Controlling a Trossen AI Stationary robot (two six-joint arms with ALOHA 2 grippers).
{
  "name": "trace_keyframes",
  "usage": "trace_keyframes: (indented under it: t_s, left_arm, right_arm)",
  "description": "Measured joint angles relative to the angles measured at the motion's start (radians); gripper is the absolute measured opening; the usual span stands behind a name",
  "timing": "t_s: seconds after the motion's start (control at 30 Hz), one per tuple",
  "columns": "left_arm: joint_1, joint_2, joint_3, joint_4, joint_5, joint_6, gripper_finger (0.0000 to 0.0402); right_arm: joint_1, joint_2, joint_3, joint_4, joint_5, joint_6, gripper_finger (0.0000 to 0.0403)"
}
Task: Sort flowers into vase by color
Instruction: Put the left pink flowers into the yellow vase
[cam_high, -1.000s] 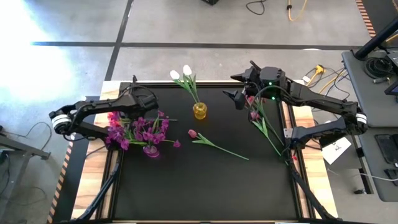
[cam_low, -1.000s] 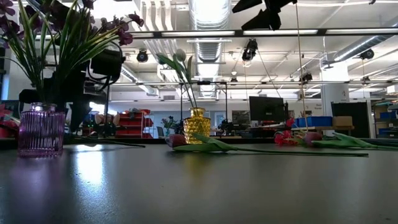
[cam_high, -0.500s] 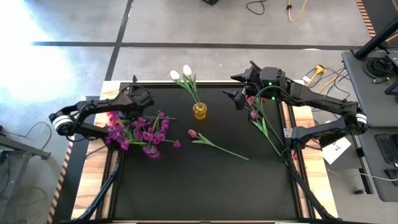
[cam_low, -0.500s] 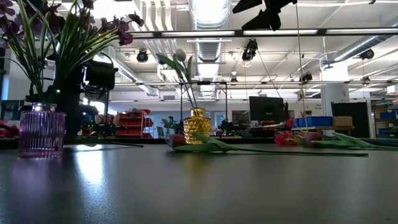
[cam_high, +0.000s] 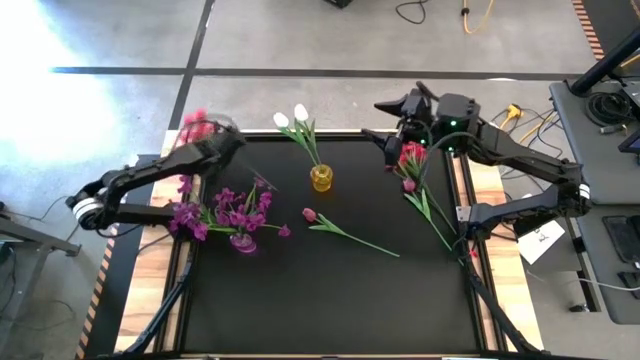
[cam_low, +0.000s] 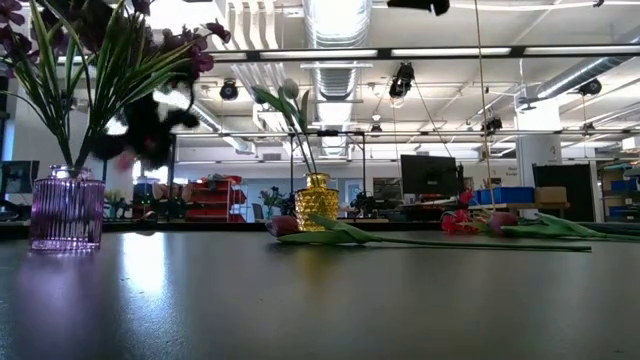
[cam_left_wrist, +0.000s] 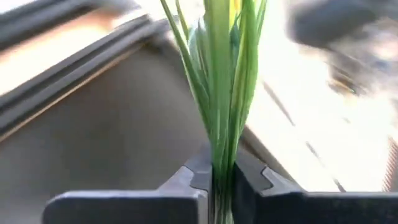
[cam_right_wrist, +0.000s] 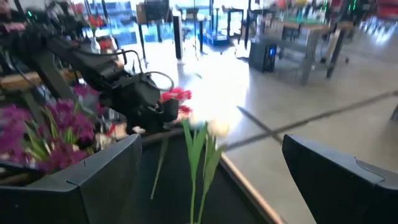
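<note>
The red-pink bunch (cam_high: 198, 124) sits pinched by its green stems in the left gripper (cam_left_wrist: 219, 186), whose jaws are pressed tight on the stalks in the left wrist view. From above, the blooms hang past the table's far left corner, off the black mat (cam_high: 330, 290) and clear of the purple bunches (cam_high: 225, 212) standing in the purple vase (cam_low: 66, 208). The yellow vase (cam_high: 320, 178) near the far middle holds the white tulips (cam_high: 292, 117). No red vase shows anywhere in these views, so where this bunch belongs cannot be told.

Doing this step well probably depends on keeping the bunch high enough that its trailing stems clear the purple blooms and the tulip leaves while it travels. The stems are thin and springy, so a slow swing should stop them whipping or slipping through the pinch. Tipping the bunch stems-down before lowering would help the ends find a narrow vase mouth.

The right gripper (cam_high: 392, 130) hovers with its fingers spread wide above a second red-pink bunch (cam_high: 411, 160) lying at the table's right edge. A single pink bud (cam_high: 310, 214) on a long stem lies mid-mat, and any carrying path should stay clear of it.
</note>
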Motion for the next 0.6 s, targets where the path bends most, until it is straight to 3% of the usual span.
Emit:
trace_keyframes:
  t_s: [0.2,0.37,0.6]
  left_arm:
    - [-0.13,-0.134,0.173,0.233,-0.098,0.645,0.0006]
    - [-0.281,-0.15,0.238,0.59,-0.018,1.228,0.0006]
    - [-0.408,-0.002,0.282,0.816,0.091,1.395,0.0006]
  right_arm:
    - [0.001,0.0,0.07,0.0,0.0,-0.015,0.0381]
    - [0.005,0.0,0.099,-0.001,0.0,-0.047,0.0381]
    - [0.041,0.0,0.134,0.007,-0.009,-0.159,0.0381]
